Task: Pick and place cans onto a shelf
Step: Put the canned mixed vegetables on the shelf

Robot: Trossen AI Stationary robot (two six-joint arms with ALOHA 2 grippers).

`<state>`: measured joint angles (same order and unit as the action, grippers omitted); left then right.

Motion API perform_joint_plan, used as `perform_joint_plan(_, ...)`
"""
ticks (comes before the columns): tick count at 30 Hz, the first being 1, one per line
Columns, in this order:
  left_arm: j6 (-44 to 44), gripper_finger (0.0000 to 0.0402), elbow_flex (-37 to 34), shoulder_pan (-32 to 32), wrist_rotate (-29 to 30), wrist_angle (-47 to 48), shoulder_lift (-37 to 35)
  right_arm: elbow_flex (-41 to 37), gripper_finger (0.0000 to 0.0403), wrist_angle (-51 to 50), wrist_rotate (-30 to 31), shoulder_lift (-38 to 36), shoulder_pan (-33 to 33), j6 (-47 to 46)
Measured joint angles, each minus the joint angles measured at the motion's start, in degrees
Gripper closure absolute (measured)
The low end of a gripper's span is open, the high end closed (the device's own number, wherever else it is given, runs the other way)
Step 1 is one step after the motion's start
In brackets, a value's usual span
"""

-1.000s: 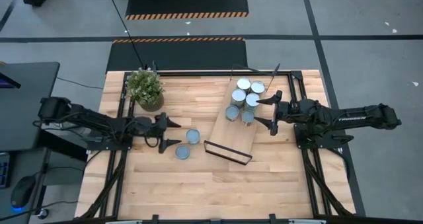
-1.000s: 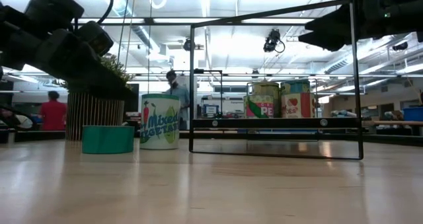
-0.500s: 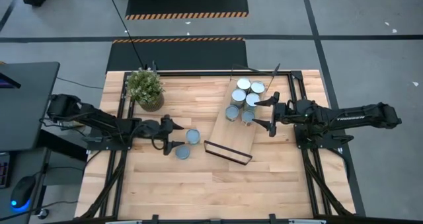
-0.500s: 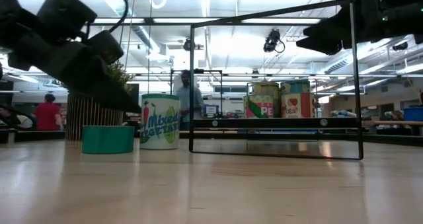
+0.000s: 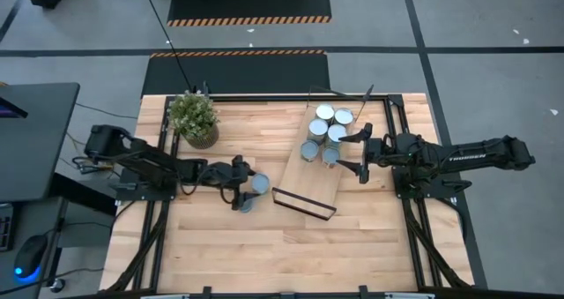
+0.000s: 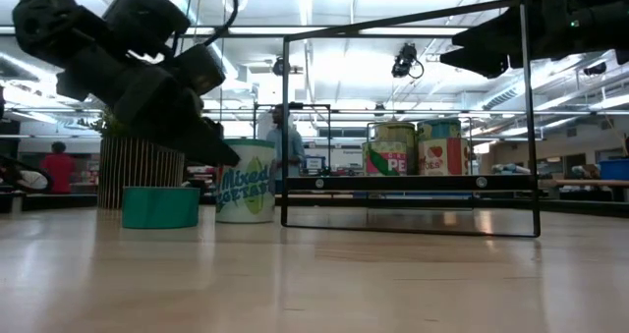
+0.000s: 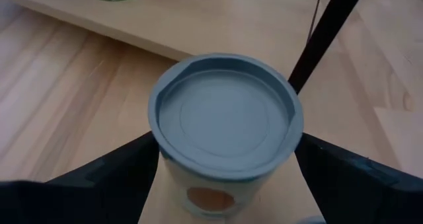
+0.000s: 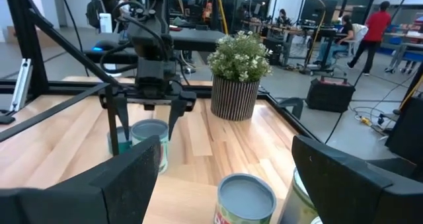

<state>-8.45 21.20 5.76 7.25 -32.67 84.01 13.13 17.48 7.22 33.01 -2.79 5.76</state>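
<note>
Tabletop can (image 7: 225, 121) between left tool (image 7: 221, 184) fingers

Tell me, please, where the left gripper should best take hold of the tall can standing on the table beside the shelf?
Grip the tall can across its round side wall, below the lid rim, coming from above. It stands upright with the open left gripper already straddling it. The low teal can stands close beside it, so a descent from above probably avoids knocking that.

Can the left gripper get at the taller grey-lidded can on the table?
Probably yes. The left gripper is open, and the taller grey-lidded can sits between its fingers, nothing blocking; the shelf stands apart.
</note>
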Motion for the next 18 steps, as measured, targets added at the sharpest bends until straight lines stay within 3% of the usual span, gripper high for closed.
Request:
perform_joint_plan(9, 0.8, 0.0052, 1.2, -1.3, 0.0, 0.2, 1.5, 0.0, 0.0054, -0.5, 0.8, 0.1, -0.1, 0.6)
perform_joint_plan(18, 0.7, 0.0113, 2.5, -2.2, 0.0, 0.0, 1.5, 0.0, 0.0054, -0.4, 0.8, 0.1, 0.2, -1.7)
